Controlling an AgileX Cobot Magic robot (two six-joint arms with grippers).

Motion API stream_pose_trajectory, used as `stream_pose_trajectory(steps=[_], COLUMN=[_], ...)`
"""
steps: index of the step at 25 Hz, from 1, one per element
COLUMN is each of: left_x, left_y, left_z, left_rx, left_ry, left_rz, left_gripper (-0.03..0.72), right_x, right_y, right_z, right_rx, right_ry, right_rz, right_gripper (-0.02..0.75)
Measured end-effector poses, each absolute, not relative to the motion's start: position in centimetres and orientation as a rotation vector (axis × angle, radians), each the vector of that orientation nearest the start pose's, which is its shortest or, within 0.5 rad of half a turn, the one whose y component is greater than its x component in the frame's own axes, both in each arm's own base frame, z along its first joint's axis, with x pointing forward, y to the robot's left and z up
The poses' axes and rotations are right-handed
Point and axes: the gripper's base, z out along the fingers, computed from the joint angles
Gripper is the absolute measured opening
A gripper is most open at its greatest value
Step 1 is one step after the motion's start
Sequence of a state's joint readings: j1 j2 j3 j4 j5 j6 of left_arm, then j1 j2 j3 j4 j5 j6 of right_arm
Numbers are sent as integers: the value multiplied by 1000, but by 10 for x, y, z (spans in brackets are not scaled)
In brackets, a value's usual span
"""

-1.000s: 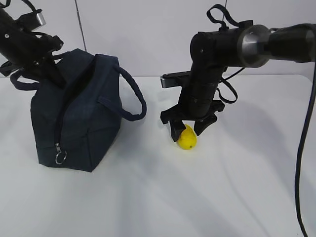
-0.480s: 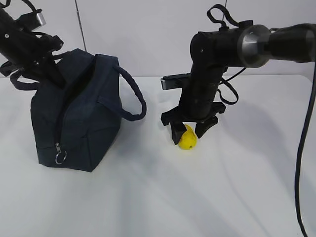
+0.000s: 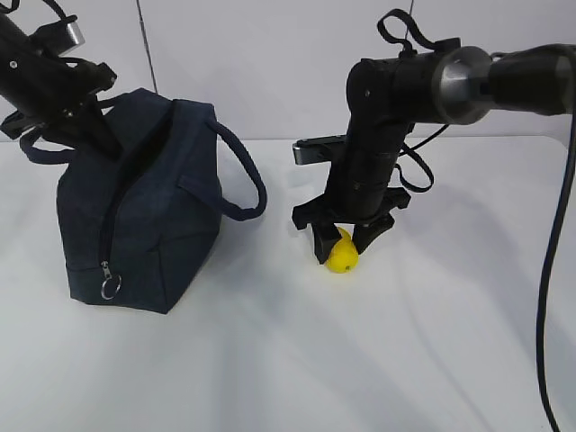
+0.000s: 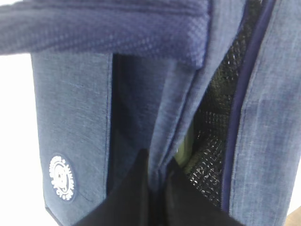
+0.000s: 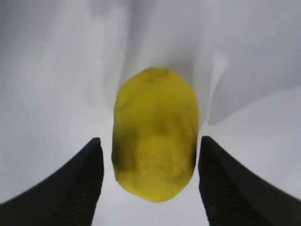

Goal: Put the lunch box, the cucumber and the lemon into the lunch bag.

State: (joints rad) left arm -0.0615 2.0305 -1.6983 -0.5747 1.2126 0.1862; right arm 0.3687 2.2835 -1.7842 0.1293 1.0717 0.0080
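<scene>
Pinching a fold of navy fabric beside the zipper edge, the left end effector (image 4: pixel 157 188) is gripping the lunch bag (image 3: pixel 144 216) at its top, and judging by the gaping mouth it is doing this to keep the opening spread for what is to go in. Its fingers are sitting almost together on the cloth in the left wrist view, with black mesh lining and a sliver of pale green showing through the gap, possibly the lunch box lid, though too little is visible to be sure. No cucumber is showing in any view.

Over on the white surface (image 3: pixel 270 360), well apart from the bag, the lemon (image 3: pixel 342 255) is lying between the fingers of the right end effector (image 5: pixel 149 181). That end effector is standing wide, one finger on each side of the fruit, with a thin strip of surface showing on both sides in the right wrist view, so nothing is being held yet. The straddling pose is suggesting a grasp being lined up across the lemon's narrow width, pointing down from above
</scene>
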Motion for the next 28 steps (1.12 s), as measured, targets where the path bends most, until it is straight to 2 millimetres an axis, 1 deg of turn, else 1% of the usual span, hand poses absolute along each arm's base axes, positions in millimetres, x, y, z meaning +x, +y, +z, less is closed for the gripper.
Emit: stream_pose_trajectory(steps=[5, 12, 19, 25, 28], left_x=[418, 418, 418, 418, 418], left_y=[-72, -72, -72, -72, -72], left_z=[242, 242, 242, 242, 242], left_rx=[104, 104, 104, 104, 104], left_ry=[2888, 2888, 2888, 2888, 2888], left_rz=[-802, -802, -802, -802, -802], left_gripper=[-1, -1, -1, -1, -1], right_x=[427, 426, 425, 423, 422], right_y=[176, 176, 175, 174, 174], right_z=[140, 140, 140, 141, 146], right_rx=[-463, -465, -472, -479, -494], right_ry=[3030, 3037, 3047, 3070, 3103], right_rz=[202, 200, 189, 183, 172], right_gripper=[430, 426, 343, 335, 334])
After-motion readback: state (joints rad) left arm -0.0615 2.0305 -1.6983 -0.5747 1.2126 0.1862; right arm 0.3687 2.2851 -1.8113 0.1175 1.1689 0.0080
